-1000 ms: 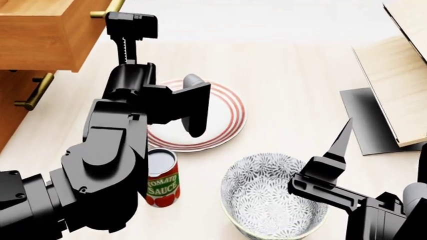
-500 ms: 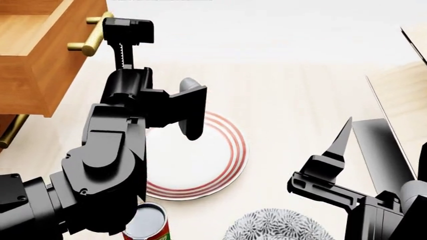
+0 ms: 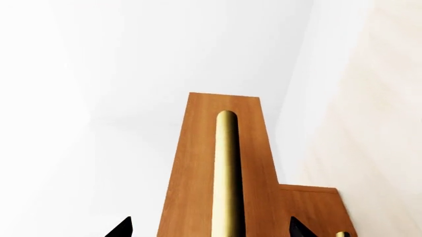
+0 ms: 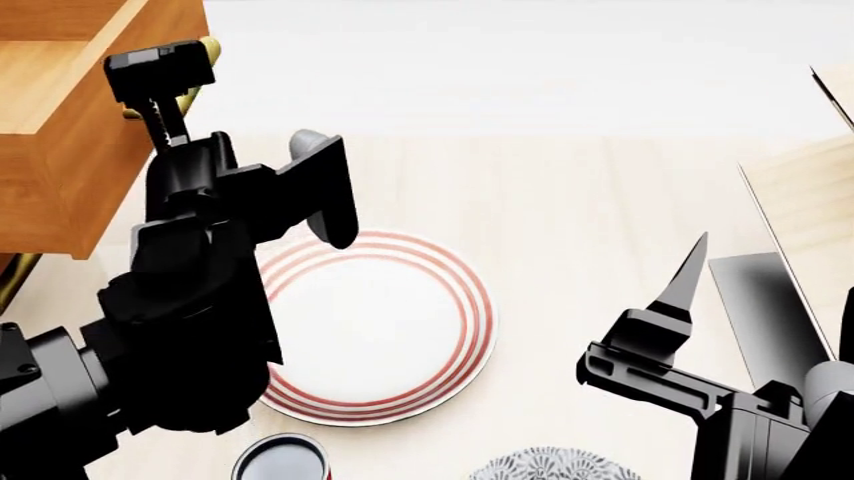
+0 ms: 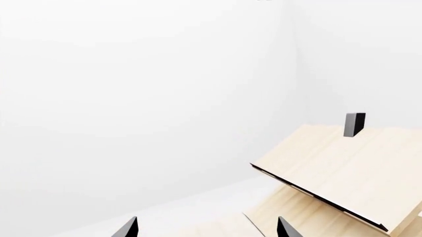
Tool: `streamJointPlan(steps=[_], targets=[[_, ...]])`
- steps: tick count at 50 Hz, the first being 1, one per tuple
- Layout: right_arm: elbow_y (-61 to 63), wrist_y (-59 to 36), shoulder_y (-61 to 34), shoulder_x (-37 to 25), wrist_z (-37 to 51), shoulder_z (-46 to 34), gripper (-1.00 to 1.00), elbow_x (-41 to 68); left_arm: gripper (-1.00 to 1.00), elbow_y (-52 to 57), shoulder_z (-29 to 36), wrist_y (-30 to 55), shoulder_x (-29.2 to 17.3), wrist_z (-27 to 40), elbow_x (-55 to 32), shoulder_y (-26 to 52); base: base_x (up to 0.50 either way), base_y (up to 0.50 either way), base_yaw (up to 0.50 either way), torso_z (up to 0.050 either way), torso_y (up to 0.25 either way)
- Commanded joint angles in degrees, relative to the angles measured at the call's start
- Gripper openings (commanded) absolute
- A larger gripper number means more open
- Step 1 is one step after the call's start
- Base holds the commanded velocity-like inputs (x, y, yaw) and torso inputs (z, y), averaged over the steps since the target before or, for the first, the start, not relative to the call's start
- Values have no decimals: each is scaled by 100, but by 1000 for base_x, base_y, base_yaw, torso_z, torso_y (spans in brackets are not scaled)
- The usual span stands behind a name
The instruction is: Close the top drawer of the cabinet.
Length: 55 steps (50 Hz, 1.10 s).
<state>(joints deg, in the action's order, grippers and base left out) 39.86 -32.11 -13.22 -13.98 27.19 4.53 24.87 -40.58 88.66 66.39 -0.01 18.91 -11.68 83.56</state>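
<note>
- Over the last second our left gripper (image 4: 167,72) has swung from beside the handle (image 3: 226,173) to right against the top drawer (image 4: 67,150) front; we judge the closing push is about to start.
- Left fingers (image 3: 122,228) stand apart, straddling the handle without clamping it.
- The top drawer juts from the cabinet (image 3: 310,207) at the bench (image 4: 601,200)'s far left corner, front facing the bench's right edge; the handle's long axis runs across that front.
- Our right gripper (image 4: 674,320) hangs idle near the right edge, fingers apart, holding nothing.
</note>
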Motion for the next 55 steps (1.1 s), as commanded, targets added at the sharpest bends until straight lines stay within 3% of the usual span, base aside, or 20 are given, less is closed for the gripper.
streamJointPlan(steps=[1,55], targets=[[75,-17,-7,-33,52,12,100,61,100,-360,-54,258,1,712,-879,25,0,0,0,0,0],[-64,126,-79,-131,138,-156,100,102,100,-2691,-54,-395,0,-783,305,45,0,0,0,0,0]])
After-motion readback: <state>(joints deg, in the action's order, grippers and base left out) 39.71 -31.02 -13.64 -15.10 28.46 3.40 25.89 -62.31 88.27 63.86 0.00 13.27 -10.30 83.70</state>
